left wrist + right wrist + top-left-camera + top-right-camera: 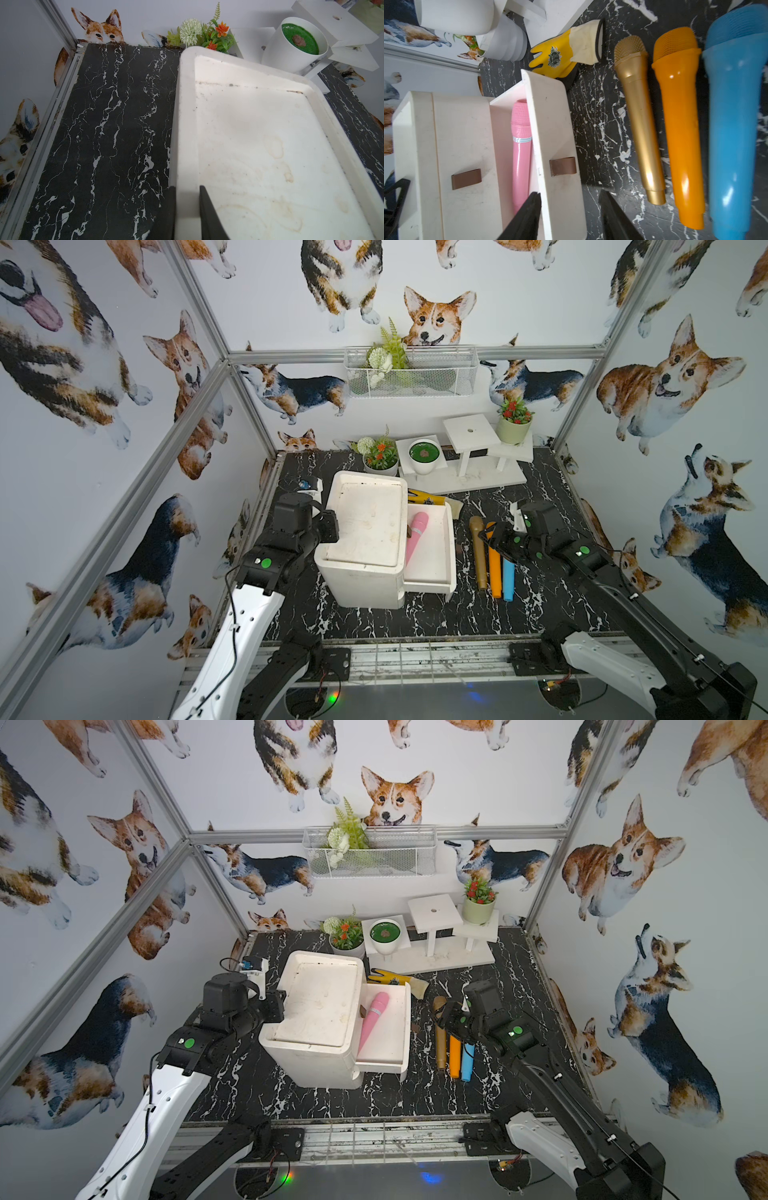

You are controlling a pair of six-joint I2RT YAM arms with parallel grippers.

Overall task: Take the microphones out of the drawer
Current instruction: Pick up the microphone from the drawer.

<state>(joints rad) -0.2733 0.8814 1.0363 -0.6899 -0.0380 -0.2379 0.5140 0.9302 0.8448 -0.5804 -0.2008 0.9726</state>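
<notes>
While left end effector pinches cabinet, right end effector open, empty — pink microphone behind drawer front.

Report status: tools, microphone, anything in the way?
Left tool clamped on cabinet rim. Right tool open, empty, outside drawer. Pink microphone lying in open drawer, untouched. Nothing over it.

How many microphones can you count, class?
4. A pink plastic microphone lies in the open white drawer; a gold microphone, an orange microphone and a blue microphone lie on the black marble table. The closed drawer may hide more.
</notes>
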